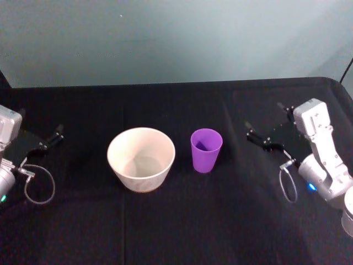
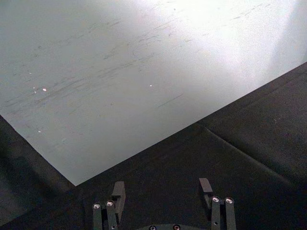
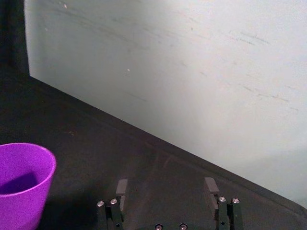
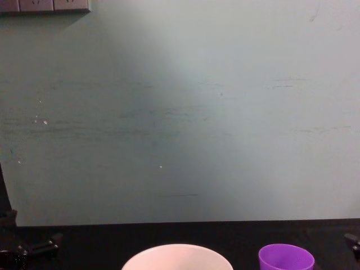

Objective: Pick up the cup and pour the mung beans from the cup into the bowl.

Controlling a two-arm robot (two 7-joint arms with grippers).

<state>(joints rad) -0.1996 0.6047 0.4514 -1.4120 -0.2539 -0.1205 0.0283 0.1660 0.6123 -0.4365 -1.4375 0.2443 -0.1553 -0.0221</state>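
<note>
Cup (image 1: 206, 150) stands upright on the black surface (image 1: 182, 221), just beside the bowl (image 1: 141, 159) on its right, with a small gap between them; its inside is in shadow, so I cannot make out the beans. The bowl looks empty. The step in hand is the pickup, and the right gripper (image 1: 263, 117) is the natural one for it: it hovers to the cup's right, near but apart, wide open and holding nothing, with the cup off to one side in its wrist view rather than between its fingers (image 3: 122, 188). To do this well, I would line the gripper up so the cup sits centred between the fingers, come in level from the side away from the bowl, and close around the middle of the wall. Gripping near the rim of a smooth, tapered cup risks tipping or slipping. Lift straight up before moving over the bowl. The left gripper (image 1: 49, 141) rests open and empty at the far left.
</note>
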